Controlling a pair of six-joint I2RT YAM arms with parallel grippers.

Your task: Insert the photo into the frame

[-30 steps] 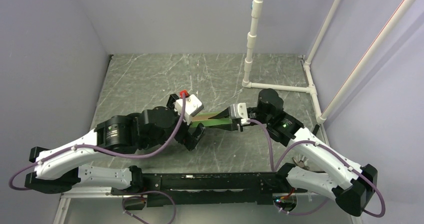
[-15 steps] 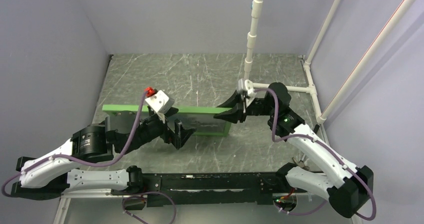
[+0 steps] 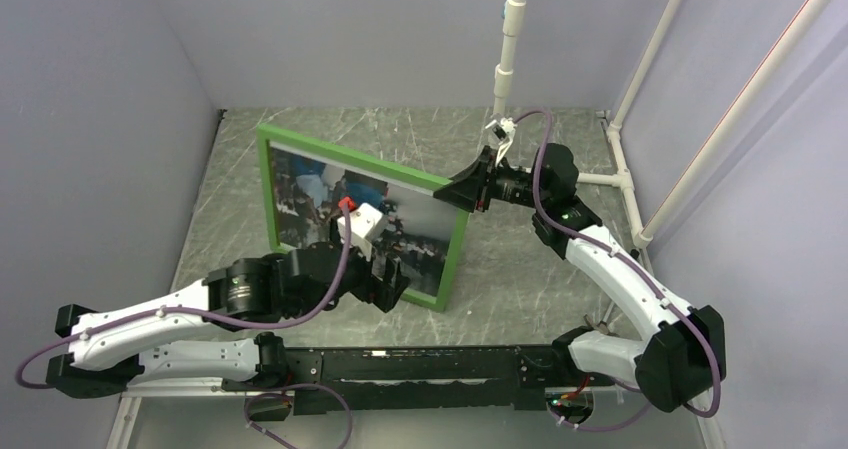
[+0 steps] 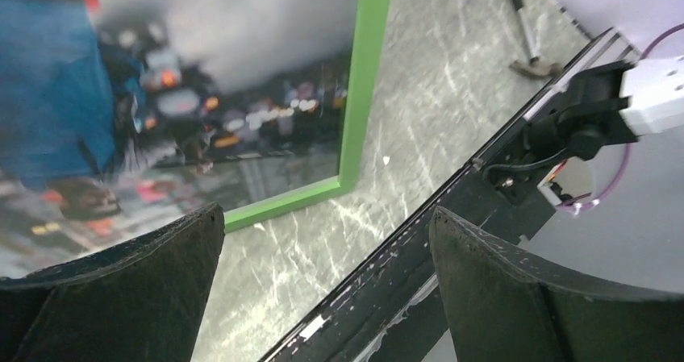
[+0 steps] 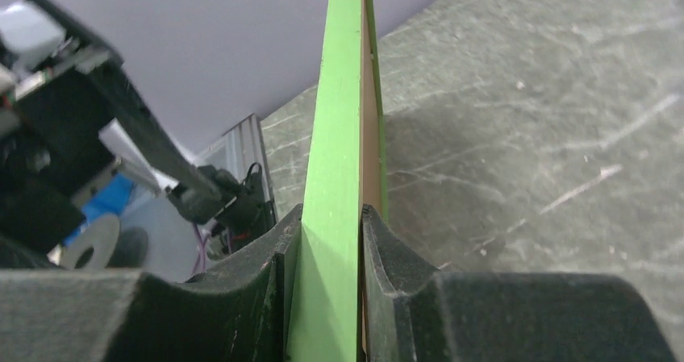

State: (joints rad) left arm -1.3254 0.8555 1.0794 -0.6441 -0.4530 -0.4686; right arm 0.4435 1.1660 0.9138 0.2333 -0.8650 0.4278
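The grey marbled table [image 3: 400, 134] spreads under both claws. The frame [image 3: 266, 189] is held up off it, tilted, green face toward the arm bases. It hangs down and leftward from the right claw [image 3: 455, 191], which has it by the upper right corner, and its lower right corner hangs above the table just beside the left claw [image 3: 390, 291]. The photo [image 3: 310, 189] fills the opening inside the green rails, colour side showing, its blue shirt up and to the left of the left claw. In the right wrist view the right claw [image 5: 331, 241] is pinching the frame [image 5: 339, 96] by its rail, a finger pressed flat on either face, the rail running straight away from the jaws. The left claw [image 4: 323, 297] is spread wide and holds nothing; ahead of its fingers lie the frame [image 4: 355, 136] corner, the lower part of the photo [image 4: 121, 120] and bare table [image 4: 419, 120]. Whether it touches the photo I cannot tell
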